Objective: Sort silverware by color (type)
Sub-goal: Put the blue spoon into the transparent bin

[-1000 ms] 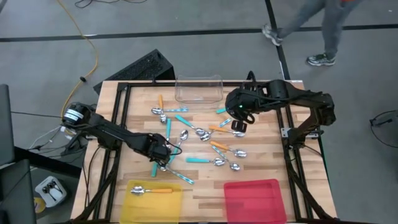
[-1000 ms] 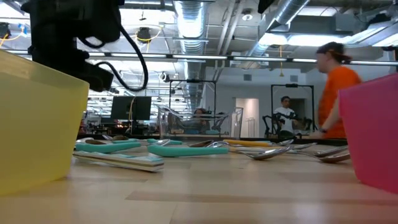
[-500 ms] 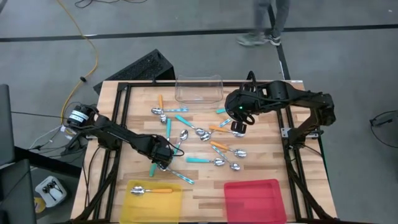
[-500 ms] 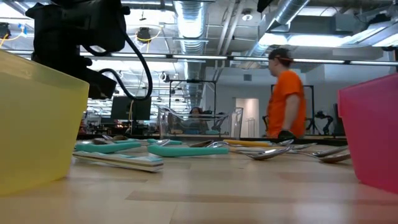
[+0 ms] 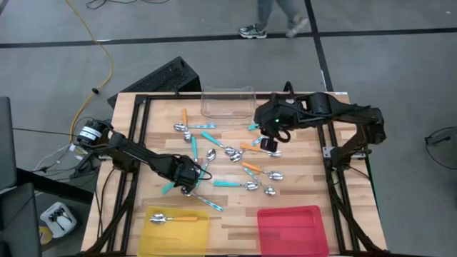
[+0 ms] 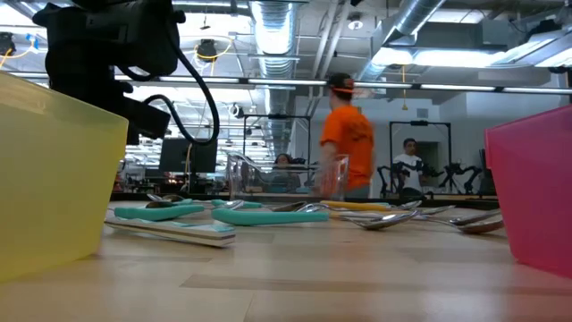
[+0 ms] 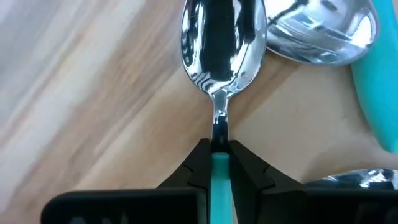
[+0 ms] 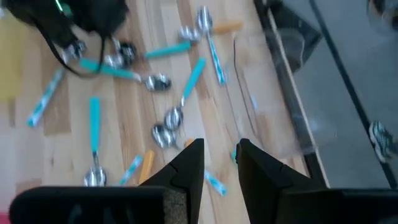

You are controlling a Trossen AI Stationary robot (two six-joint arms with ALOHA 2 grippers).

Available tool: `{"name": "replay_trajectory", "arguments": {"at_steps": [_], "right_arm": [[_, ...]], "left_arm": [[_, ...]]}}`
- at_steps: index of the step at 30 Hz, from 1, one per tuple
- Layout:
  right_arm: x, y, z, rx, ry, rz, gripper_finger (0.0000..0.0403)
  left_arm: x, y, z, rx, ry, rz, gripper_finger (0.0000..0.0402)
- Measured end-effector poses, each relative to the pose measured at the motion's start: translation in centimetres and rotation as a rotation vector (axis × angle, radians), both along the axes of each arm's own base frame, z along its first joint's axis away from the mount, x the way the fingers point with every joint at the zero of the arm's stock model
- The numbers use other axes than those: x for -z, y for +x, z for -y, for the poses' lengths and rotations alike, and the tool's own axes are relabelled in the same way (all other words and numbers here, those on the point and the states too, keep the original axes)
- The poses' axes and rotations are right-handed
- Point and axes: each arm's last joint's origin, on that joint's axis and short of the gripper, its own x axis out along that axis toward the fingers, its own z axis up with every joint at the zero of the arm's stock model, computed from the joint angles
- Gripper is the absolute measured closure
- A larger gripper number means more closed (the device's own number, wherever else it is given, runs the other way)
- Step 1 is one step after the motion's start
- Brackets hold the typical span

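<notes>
Several spoons with teal, orange or teal-and-white patterned handles lie scattered on the wooden table (image 5: 214, 153). My left gripper (image 5: 187, 180) (image 7: 219, 146) is low over the table's near left part, shut on a teal-handled spoon (image 7: 221, 74). That spoon's shiny bowl (image 7: 222, 40) points away from the fingers, beside another spoon's bowl (image 7: 329, 34). My right gripper (image 5: 269, 143) (image 8: 219, 152) hangs open above the far right spoons, with nothing between its fingers. One orange-handled spoon (image 5: 175, 218) lies in the yellow tray (image 5: 203, 235). My left gripper pinches the teal handle's end (image 7: 219, 163) between its two fingertips, just where the handle meets the thin metal neck. The fingers point nearly straight down onto the spoon, whose handle runs back between them. I cannot tell whether the bowl rests on the wood.
A red tray (image 5: 293, 230) sits at the near right and a clear tub (image 5: 228, 102) at the far edge. Black frame rails (image 5: 143, 128) run along both sides. A person in an orange shirt (image 6: 344, 139) walks beyond the table. Bare wood lies between the trays and the spoons.
The teal handle sticking out beside my left gripper has swung toward the table's left edge. A person has walked across the room behind the table.
</notes>
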Motion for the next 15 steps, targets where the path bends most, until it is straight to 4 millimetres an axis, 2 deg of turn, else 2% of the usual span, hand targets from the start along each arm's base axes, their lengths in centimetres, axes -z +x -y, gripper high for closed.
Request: {"name": "replay_trajectory", "arguments": {"at_steps": [2,7,11,15], "right_arm": [[-0.9,-0.3,-0.2,-0.030,-0.016,0.069,0.0284],[-2.4,-2.0,-0.1,-0.036,-0.020,0.139,0.0284],[-3.6,-3.6,0.0,-0.039,-0.010,0.203,0.0284],[-6.3,-4.9,-1.7,-0.308,0.064,0.471,0.0285]], "left_arm": [[-0.7,-0.3,-0.4,0.000,0.065,0.023,0.0388],[-3.8,-0.7,-1.0,-0.006,0.139,0.109,0.0388],[-6.9,-1.0,-1.6,-0.014,0.218,0.243,0.0388],[-10.0,-1.1,-2.0,0.025,0.333,0.385,0.0388]]}}
